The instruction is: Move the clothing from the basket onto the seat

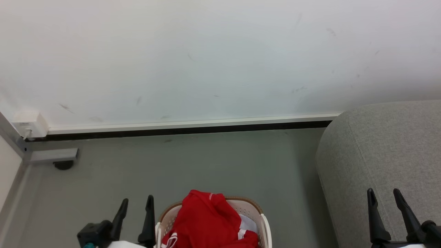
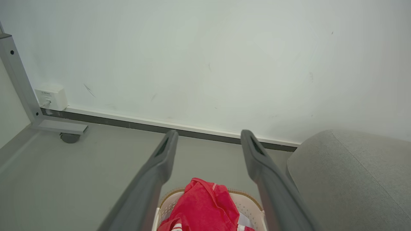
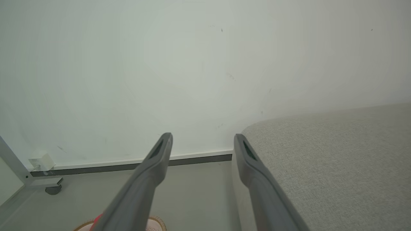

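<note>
You see the red clothing (image 1: pixel 206 220) heaped in the white perforated basket (image 1: pixel 265 225) (brown rim peeking out behind), white stripe trim showing on its lower folds. The grey sofa seat (image 1: pixel 389 151) stands near, to its right. Your left gripper (image 1: pixel 137 199) hovers beside the basket, your right gripper (image 1: pixel 383 190) before the seat; both have fingers spread, holding nothing.

Red clothing (image 1: pixel 206 220) heaped in the basket (image 1: pixel 264 224), just beside my left gripper (image 1: pixel 137 198), fingers parted. My right gripper (image 1: pixel 383 190), likewise parted, overlaps the grey seat (image 1: pixel 386 151).
</note>
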{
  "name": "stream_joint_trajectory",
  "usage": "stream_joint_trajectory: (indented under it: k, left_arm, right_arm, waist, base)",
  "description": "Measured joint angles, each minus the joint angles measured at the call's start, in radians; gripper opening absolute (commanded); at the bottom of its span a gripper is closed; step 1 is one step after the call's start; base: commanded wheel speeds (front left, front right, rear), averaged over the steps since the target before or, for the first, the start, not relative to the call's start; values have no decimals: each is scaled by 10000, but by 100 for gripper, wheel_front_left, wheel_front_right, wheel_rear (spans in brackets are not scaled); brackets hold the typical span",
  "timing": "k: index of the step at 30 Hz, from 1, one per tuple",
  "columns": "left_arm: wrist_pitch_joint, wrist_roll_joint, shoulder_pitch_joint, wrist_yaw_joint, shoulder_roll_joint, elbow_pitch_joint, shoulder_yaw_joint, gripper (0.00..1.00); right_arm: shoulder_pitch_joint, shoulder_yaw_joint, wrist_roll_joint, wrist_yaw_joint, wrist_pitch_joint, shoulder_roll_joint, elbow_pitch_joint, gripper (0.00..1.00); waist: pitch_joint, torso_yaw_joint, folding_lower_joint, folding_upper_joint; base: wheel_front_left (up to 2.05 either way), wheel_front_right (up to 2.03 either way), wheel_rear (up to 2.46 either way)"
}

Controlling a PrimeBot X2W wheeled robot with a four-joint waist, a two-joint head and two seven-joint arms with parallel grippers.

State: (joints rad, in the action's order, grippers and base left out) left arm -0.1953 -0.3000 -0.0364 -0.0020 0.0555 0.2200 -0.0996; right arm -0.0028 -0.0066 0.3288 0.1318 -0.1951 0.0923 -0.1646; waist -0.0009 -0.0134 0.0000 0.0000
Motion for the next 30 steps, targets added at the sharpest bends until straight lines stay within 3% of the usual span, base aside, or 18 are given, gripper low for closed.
stream_joint_trajectory:
  k: [14, 30]
  left_arm:
    - [-267, 1095, 70, 71, 71, 232, -46, 100]
    - [-589, 1797, 128, -201, -19, 587, 12, 100]
  right_arm:
    - [46, -184, -830, 0, -268, -61, -176, 100]
    - [68, -167, -1112, 0, -589, -119, -330, 100]
  waist:
    - [-32, -17, 0, 0]
    - [-124, 83, 0, 0]
  base:
    - [0, 0, 0]
    - [0, 0, 0]
